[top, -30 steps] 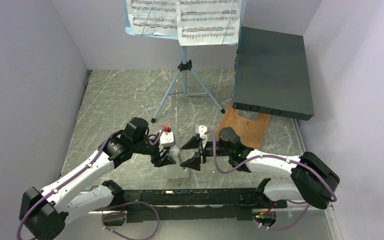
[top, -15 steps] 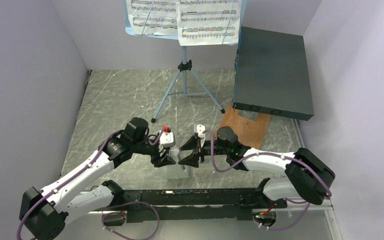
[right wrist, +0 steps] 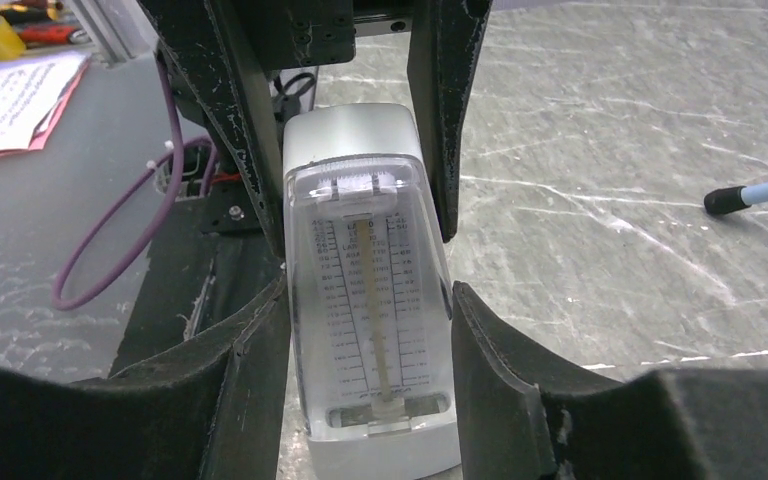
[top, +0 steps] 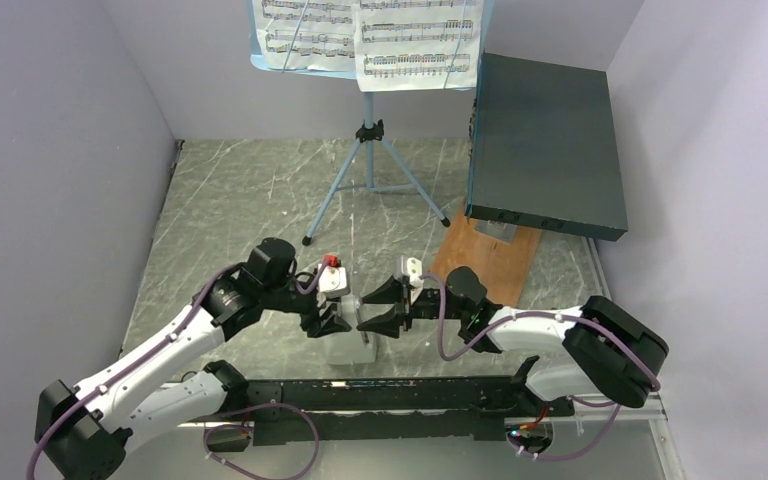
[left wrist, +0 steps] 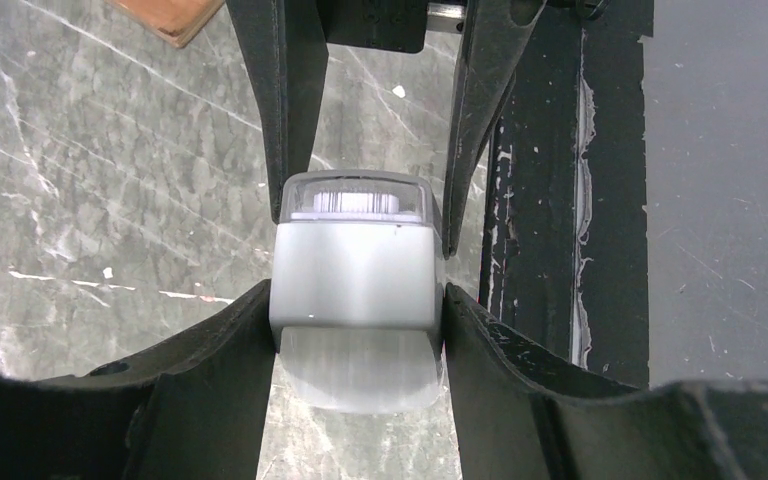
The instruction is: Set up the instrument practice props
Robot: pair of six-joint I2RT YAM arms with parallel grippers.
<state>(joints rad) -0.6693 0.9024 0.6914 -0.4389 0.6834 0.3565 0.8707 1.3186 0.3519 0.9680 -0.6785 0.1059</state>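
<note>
Metronome (right wrist: 365,200) standing on the table (top: 230,190) near the arm bases, its tempo scale too small for reading, left gripper (left wrist: 356,292) clamping its sides, right gripper (right wrist: 368,288) straddling it, contact unclear, both reaching inward, low, facing each other.

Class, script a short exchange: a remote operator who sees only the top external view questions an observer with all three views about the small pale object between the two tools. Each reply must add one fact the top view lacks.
Operator: What is that pale thing between the tools?
Observer: A small grey-white pyramid metronome. The right wrist view shows its front, with a printed scale and a pendulum rod.
Operator: Does the left tool have it?
Observer: Yes. In the left wrist view the left tool has both fingers pressed against the metronome's grey sides.
Operator: And the right tool?
Observer: The right tool has one finger on each side of the metronome. I cannot tell whether they touch it.
</note>
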